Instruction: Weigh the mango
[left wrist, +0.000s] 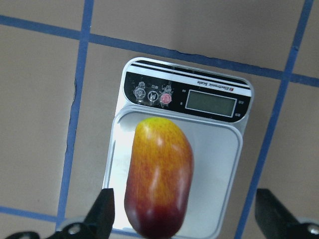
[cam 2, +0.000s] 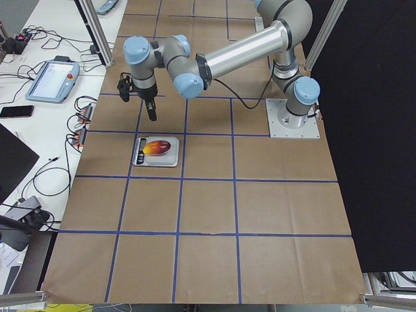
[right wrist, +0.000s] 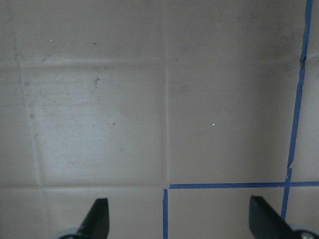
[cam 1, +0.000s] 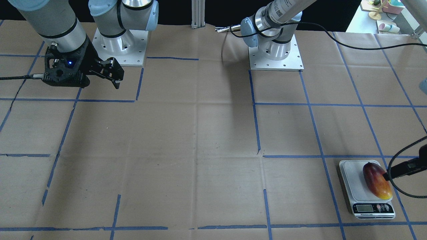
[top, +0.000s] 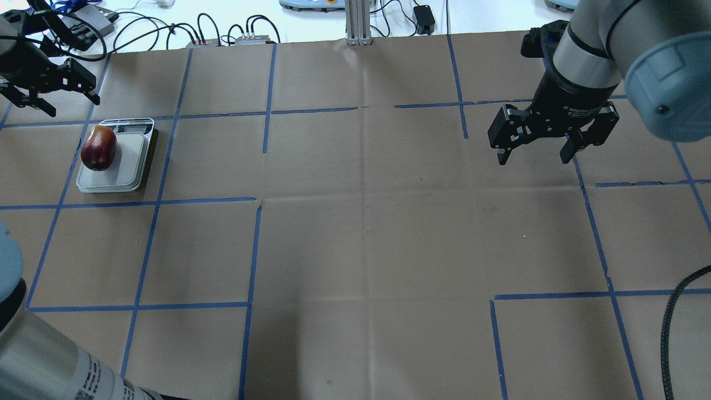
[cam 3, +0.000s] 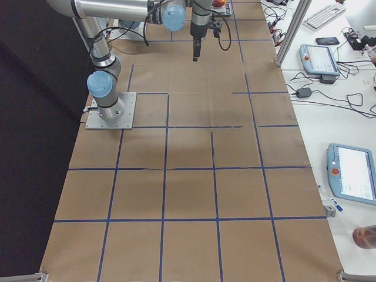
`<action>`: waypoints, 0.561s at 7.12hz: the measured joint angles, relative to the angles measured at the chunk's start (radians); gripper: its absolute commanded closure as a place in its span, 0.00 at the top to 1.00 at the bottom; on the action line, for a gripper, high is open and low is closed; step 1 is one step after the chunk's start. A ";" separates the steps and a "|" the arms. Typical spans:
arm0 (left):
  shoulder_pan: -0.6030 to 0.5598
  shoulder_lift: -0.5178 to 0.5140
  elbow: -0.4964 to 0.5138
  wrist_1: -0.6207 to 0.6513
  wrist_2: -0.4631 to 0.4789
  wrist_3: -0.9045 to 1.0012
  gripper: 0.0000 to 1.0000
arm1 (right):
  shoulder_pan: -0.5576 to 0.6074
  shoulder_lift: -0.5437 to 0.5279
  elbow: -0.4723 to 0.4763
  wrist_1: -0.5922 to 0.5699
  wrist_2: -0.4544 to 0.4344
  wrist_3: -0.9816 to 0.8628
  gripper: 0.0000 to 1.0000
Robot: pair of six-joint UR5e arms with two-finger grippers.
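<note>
Mango (left wrist: 158, 179) lies flat on the white scale (left wrist: 224, 164) platform, yellow tip toward the display, at the robot's left end of the surface (top: 355, 222). We see the left gripper (top: 72, 106) hovering above it, jaws spread, no contact. Right gripper (top: 533, 160) hangs well apart over the surface, jaws spread too.

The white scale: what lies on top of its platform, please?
Only the mango lies on the scale, its yellow tip toward the display. The part of the scale under the fruit is covered; the display shows no readable number.
</note>
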State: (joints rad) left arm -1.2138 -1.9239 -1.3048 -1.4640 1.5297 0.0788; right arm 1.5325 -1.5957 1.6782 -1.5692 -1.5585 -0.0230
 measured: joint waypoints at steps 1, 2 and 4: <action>-0.088 0.073 -0.041 -0.029 0.000 -0.103 1.00 | 0.000 0.000 0.000 0.000 0.000 0.000 1.00; -0.171 0.141 -0.104 -0.036 0.000 -0.180 1.00 | 0.000 0.000 0.000 0.000 0.000 0.000 1.00; -0.280 0.259 -0.242 -0.031 -0.001 -0.230 1.00 | 0.000 0.000 0.000 0.000 0.000 0.000 1.00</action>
State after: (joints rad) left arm -1.4941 -1.6644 -1.5463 -1.4949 1.5282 -0.1512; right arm 1.5324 -1.5959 1.6781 -1.5693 -1.5585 -0.0230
